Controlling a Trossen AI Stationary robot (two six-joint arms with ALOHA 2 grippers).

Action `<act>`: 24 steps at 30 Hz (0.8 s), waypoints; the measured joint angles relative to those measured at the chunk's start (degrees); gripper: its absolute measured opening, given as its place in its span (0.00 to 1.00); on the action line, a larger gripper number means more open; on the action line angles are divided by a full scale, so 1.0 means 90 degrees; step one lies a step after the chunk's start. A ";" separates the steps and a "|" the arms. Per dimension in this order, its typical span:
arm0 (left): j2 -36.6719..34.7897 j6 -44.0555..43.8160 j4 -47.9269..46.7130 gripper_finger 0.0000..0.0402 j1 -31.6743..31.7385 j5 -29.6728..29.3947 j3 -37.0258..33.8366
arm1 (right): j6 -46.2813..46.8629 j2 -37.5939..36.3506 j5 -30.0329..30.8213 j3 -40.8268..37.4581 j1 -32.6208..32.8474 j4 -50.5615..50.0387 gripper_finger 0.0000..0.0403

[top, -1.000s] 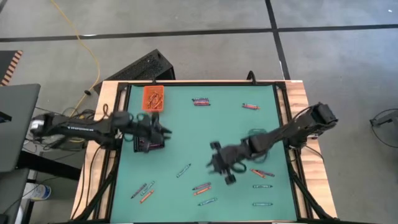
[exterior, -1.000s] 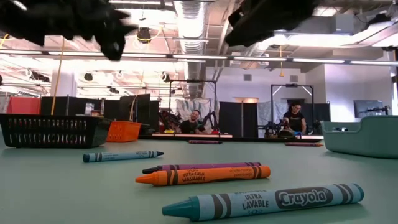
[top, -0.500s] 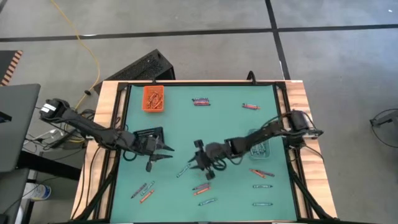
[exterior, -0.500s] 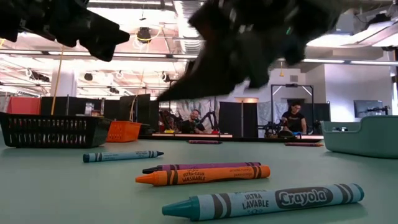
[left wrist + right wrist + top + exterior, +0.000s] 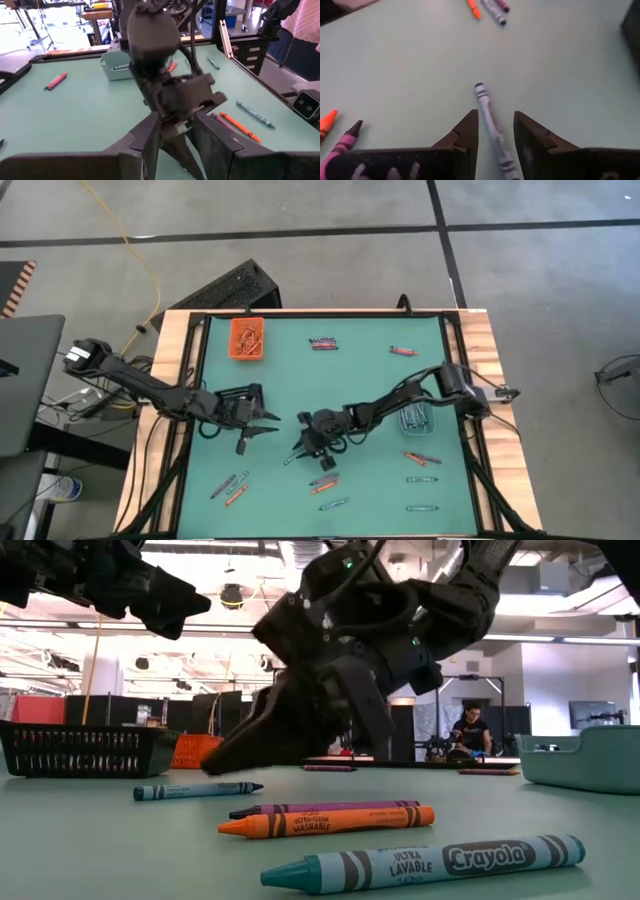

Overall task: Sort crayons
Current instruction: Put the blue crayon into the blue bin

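Note:
A blue crayon (image 5: 487, 117) lies flat on the green mat (image 5: 370, 380), also seen as crayon (image 5: 293, 455) and crayon (image 5: 195, 790). My right gripper (image 5: 496, 132) is open and low over it, one finger on each side, the fingers running roughly along the crayon; I see no touch. In the high view the right gripper (image 5: 302, 448) is at mid-table. My left gripper (image 5: 262, 422) hangs open above the mat's left part, holding nothing, beside a black tray (image 5: 238, 396). Other crayons (image 5: 325, 482) lie scattered.
An orange tray (image 5: 248, 338) holding orange crayons stands far left. A green tray (image 5: 415, 416) with blue crayons stands at the right. Loose crayons lie near the far edge (image 5: 322, 342), at near left (image 5: 230, 488) and near right (image 5: 421, 478). Purple and orange crayons (image 5: 330, 818) lie in front.
My right gripper has come down and toward the table's left, from above the mat's middle to just over the blue crayon, staying open. My left gripper swung a little toward the near edge early on, then kept still. No crayon has moved.

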 joint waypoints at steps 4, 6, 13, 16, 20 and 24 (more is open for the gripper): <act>0.0000 0.0000 0.0002 0.27 0.0000 0.0000 0.0000 | -0.0013 0.0026 0.0074 0.0024 -0.0037 -0.0301 0.29; 0.0000 0.0001 -0.0002 0.27 0.0000 0.0000 0.0000 | -0.0016 0.0021 0.0108 0.0030 -0.0042 -0.0460 0.29; 0.0000 0.0002 -0.0011 0.27 0.0000 0.0000 0.0000 | -0.0037 0.0048 0.0222 0.0059 -0.0092 -0.1029 0.22; 0.0000 -0.0002 -0.0015 0.27 0.0000 0.0000 0.0000 | -0.0037 0.0051 0.0222 0.0060 -0.0131 -0.1137 0.12; 0.0000 -0.0010 -0.0058 0.27 0.0002 0.0000 0.0000 | -0.0028 0.0009 0.0167 0.0052 -0.0182 -0.1203 0.02; 0.0000 -0.0044 -0.0137 0.27 0.0002 0.0000 0.0000 | 0.0004 -0.0201 0.0127 0.0014 -0.0181 -0.1455 0.03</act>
